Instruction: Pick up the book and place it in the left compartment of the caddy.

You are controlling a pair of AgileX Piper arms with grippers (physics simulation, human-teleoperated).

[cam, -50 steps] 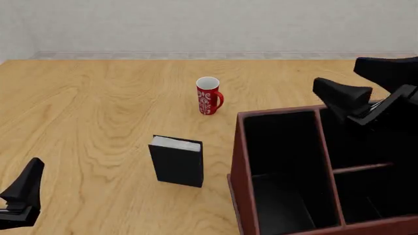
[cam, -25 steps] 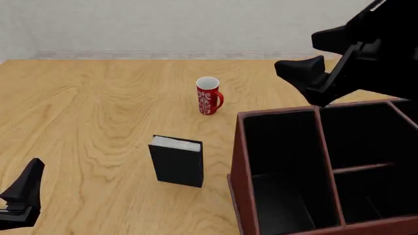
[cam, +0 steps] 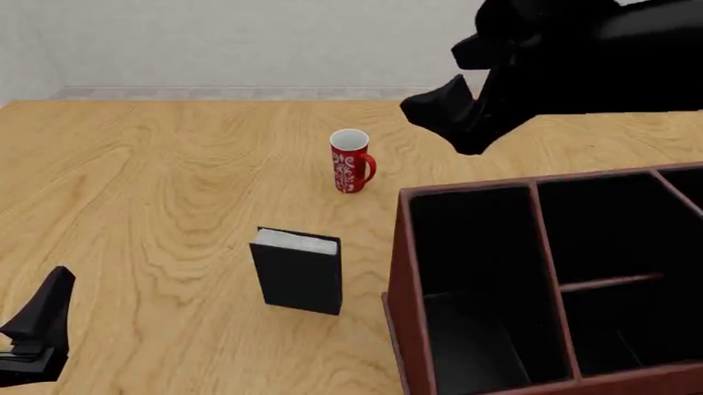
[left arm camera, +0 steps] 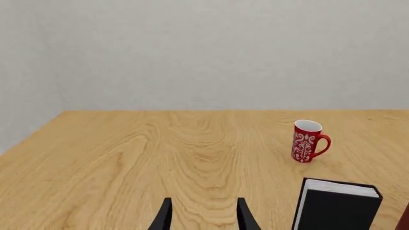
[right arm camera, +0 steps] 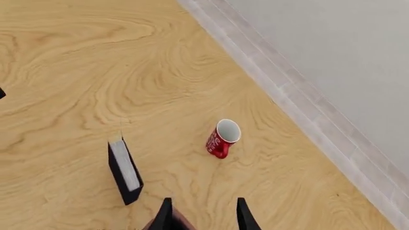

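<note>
Pale wood grain covers the table [cam: 165, 181], which runs back to a plain light wall. On it the book [cam: 298, 271] stands upright with its white page edges facing up, untouched by either gripper. The caddy [cam: 404, 280] sits just beside the book, on the right-arm side, a small strip of table between them. Its left compartment [cam: 472, 271] is the long black-lined section nearest the book, and nothing shows inside it. The shorter sections next to it, split by a crossbar, also show only their dark lining. A red mug [cam: 351, 161] with a white pattern stands farther back on the table, well apart from the book, and its white inside looks bare in the right wrist view.

Above the far edge of the caddy, the right gripper [cam: 445, 115] hangs high over the table, angled down and toward the mug. Its two fingers [right arm camera: 164, 215] show a gap between them with nothing held. The left gripper [cam: 39, 333] sits low at the near left corner of the front view, well away from the book, its fingers [left arm camera: 164, 218] likewise parted and holding nothing.
</note>
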